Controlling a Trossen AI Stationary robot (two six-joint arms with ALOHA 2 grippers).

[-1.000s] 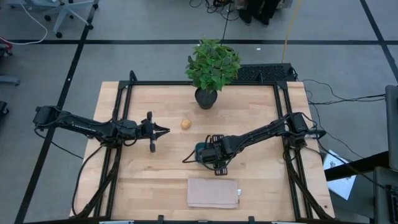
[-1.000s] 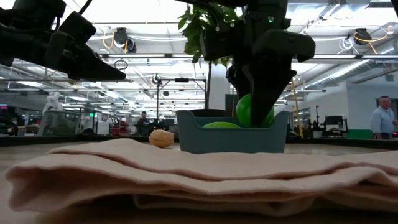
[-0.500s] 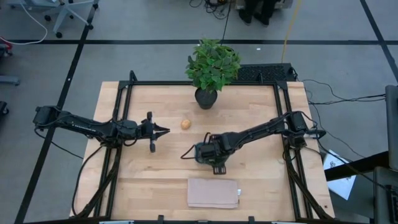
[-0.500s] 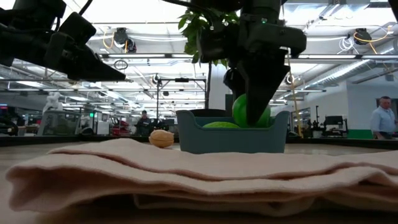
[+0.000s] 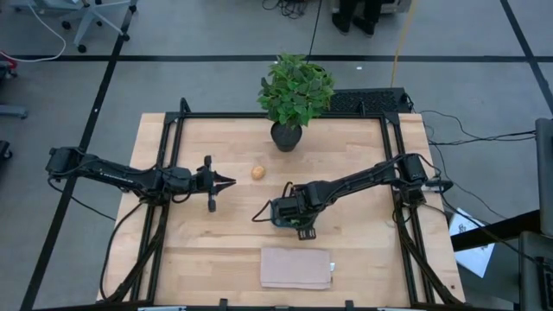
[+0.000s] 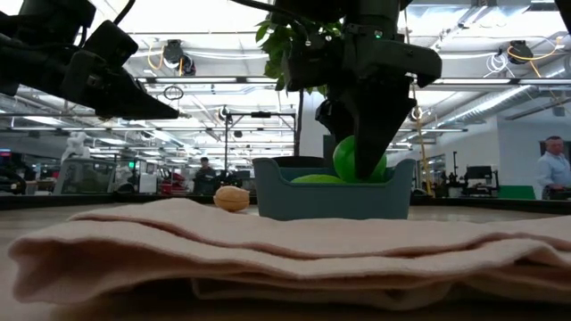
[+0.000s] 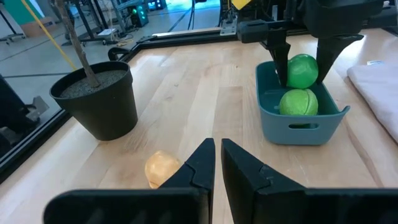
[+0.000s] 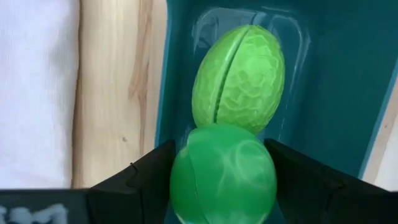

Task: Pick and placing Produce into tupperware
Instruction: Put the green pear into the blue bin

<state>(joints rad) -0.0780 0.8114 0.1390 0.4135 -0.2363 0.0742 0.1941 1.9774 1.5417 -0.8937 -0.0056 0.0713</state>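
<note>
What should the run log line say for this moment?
right gripper: holding green ball over tupperware | oblong fruit: inside | tan piece: on table | left gripper: shut, idle

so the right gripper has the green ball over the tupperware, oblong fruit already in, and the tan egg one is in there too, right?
Not quite. The tan egg-like piece lies on the table between the left gripper and the potted plant, as the high view shows. The rest holds: right gripper holds the green ball over the tupperware, oblong fruit inside.
</note>
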